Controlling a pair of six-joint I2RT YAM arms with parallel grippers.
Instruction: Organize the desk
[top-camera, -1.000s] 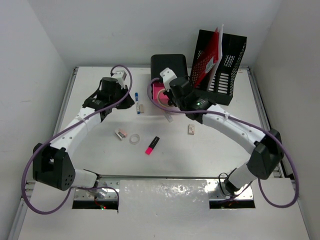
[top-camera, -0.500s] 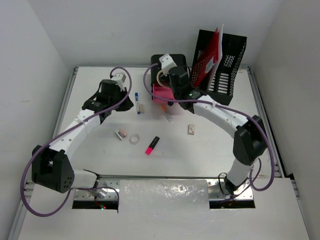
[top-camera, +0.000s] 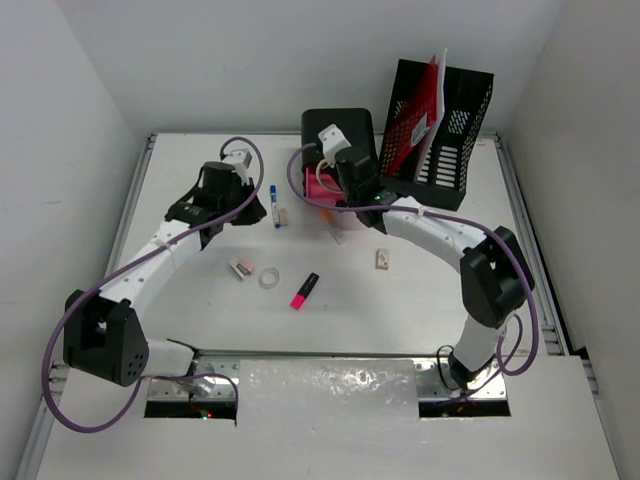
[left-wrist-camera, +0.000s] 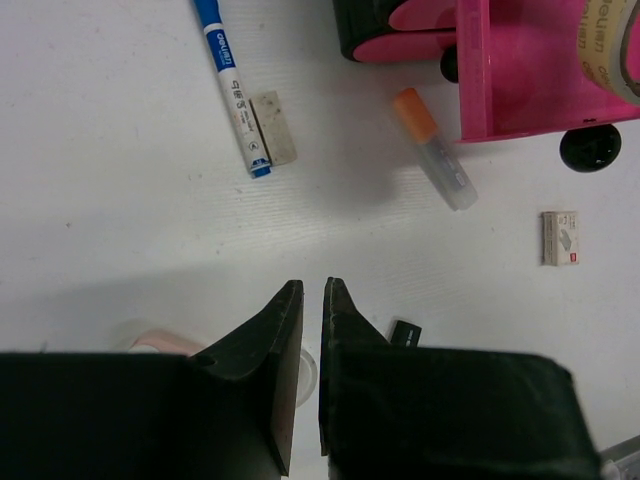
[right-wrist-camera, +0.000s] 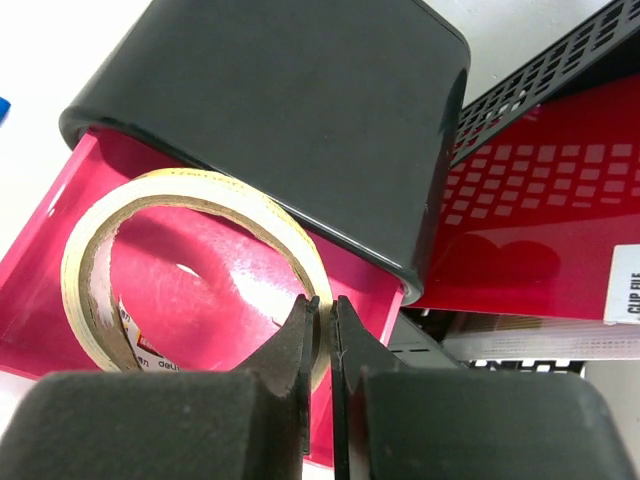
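Observation:
The desk (top-camera: 420, 300) is a white tabletop with small stationery scattered on it. My right gripper (right-wrist-camera: 325, 300) is shut on the rim of a beige tape roll (right-wrist-camera: 85, 290). It holds the roll over the pink drawer (right-wrist-camera: 40, 300) that sticks out of the black organizer (right-wrist-camera: 290, 110) at the back (top-camera: 340, 125). My left gripper (left-wrist-camera: 312, 285) hovers shut and empty above the desk, short of a blue pen (left-wrist-camera: 232, 85) and a small eraser (left-wrist-camera: 272, 128). In the top view that gripper (top-camera: 245, 207) sits left of the pen (top-camera: 274, 205).
An orange-capped tube (left-wrist-camera: 435, 150) lies beside the pink drawer and a staples box (top-camera: 382, 259) to its right. Nearer the front are a pink highlighter (top-camera: 304, 290), a small clear tape ring (top-camera: 269, 277) and a pink-white eraser (top-camera: 241, 267). A black mesh file holder (top-camera: 450, 150) with a red folder (top-camera: 418, 110) stands back right.
The right arm has swung back, carrying the tape roll over the pink drawer, its elbow folding inward. The left arm has not moved.

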